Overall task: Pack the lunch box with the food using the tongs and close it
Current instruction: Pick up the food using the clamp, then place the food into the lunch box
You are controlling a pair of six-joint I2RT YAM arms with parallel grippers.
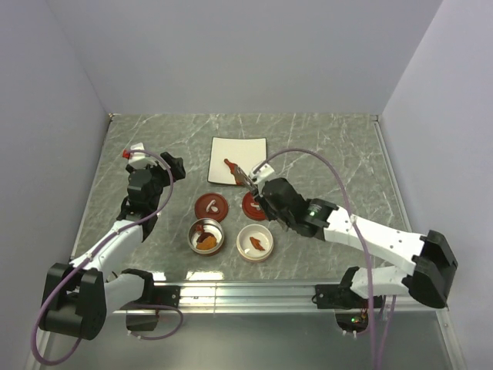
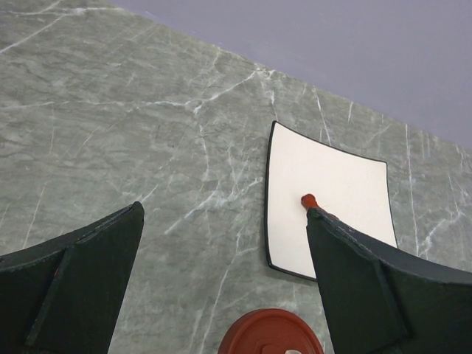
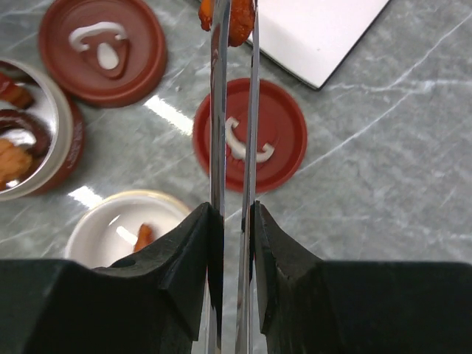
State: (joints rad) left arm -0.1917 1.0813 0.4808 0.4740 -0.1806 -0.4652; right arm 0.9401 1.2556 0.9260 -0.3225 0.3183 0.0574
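My right gripper (image 3: 237, 214) is shut on the silvery tongs (image 3: 251, 110), which reach forward to the near edge of the white plate (image 3: 317, 33). An orange-red morsel of food (image 3: 237, 18) is pinched between the tong tips. In the top view the right gripper (image 1: 263, 194) holds the tongs (image 1: 248, 176) just above a red lid (image 1: 254, 206). One red morsel (image 1: 229, 164) lies on the plate (image 1: 250, 148). The lunch box is two open round tins: a steel one (image 1: 206, 237) with several morsels and a white one (image 1: 255, 243) with one. My left gripper (image 2: 225, 280) is open and empty.
A second red lid (image 1: 211, 205) with a white handle lies above the steel tin; it shows at the bottom of the left wrist view as the lid (image 2: 269, 333). Pale lavender walls close the marble table (image 1: 323, 154) on three sides. The left gripper (image 1: 171, 166) hovers left of the plate.
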